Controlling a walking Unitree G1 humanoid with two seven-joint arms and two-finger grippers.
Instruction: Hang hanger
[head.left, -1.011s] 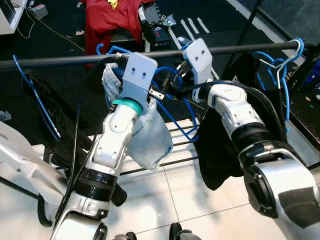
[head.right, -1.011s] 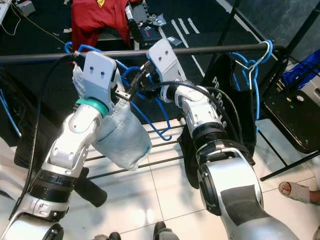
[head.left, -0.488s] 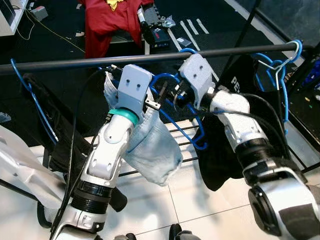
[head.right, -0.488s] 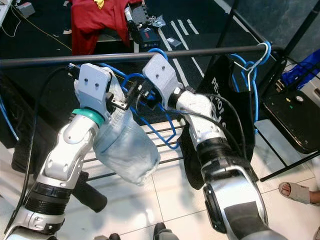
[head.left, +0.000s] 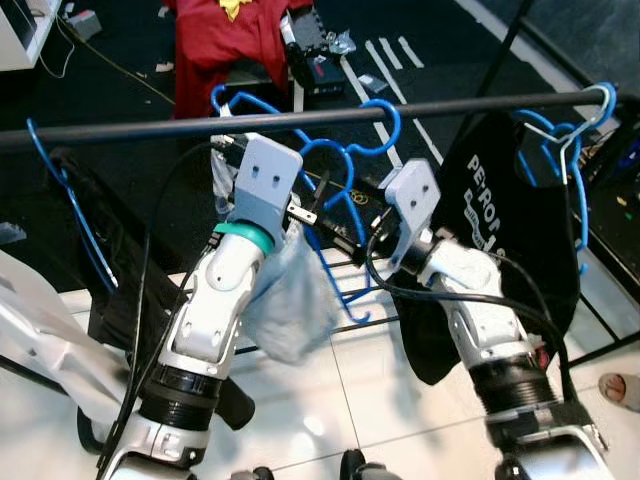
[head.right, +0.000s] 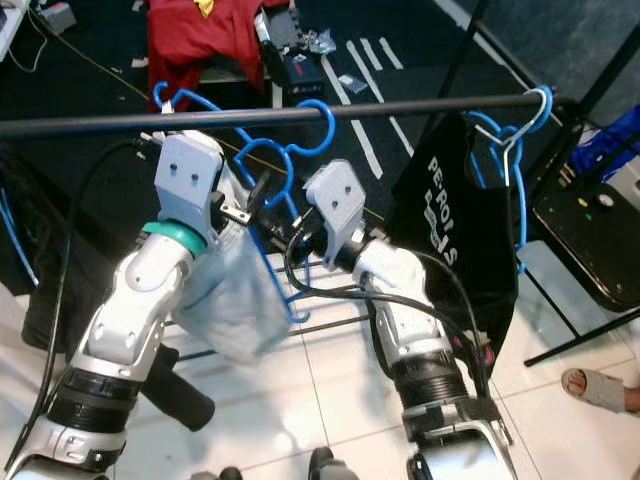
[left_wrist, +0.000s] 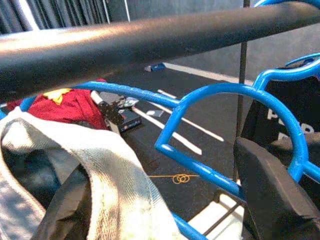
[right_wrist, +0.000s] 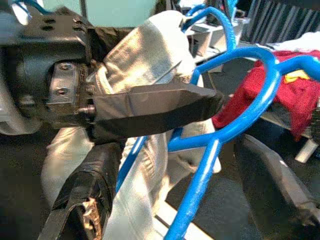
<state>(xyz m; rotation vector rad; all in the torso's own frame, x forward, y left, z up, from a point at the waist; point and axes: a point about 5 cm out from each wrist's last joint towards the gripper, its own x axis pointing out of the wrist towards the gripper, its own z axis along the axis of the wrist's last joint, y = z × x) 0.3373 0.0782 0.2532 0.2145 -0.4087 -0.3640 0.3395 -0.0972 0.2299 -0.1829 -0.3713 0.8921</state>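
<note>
- Your task's hanger (head.left: 340, 175) is bright blue wire with looped shoulders. Its hook (head.left: 385, 112) curls over the rail (head.left: 120, 125), and a pale, washed-out garment (head.left: 285, 305) droops from it below the rail.
- Your left gripper (head.left: 300, 212) sits just under the rail. One black finger (left_wrist: 272, 192) lies inside a blue loop and the pale cloth bunches by the other, but you cannot tell how far the fingers are parted or whether they grip.
- Your right gripper (head.left: 352, 240) is lower, beneath the rail. Its fingers (right_wrist: 272, 180) stand apart on either side of a blue wire without pinching it.
- Count along the rail: more blue hangers (head.left: 565, 135) cluster at its right end over one black printed shirt (head.left: 500, 240), and one blue hanger (head.left: 55, 190) carries dark cloth at its left end.
- Beyond the rail, one red garment (head.left: 225, 45) lies draped over a low stand.
</note>
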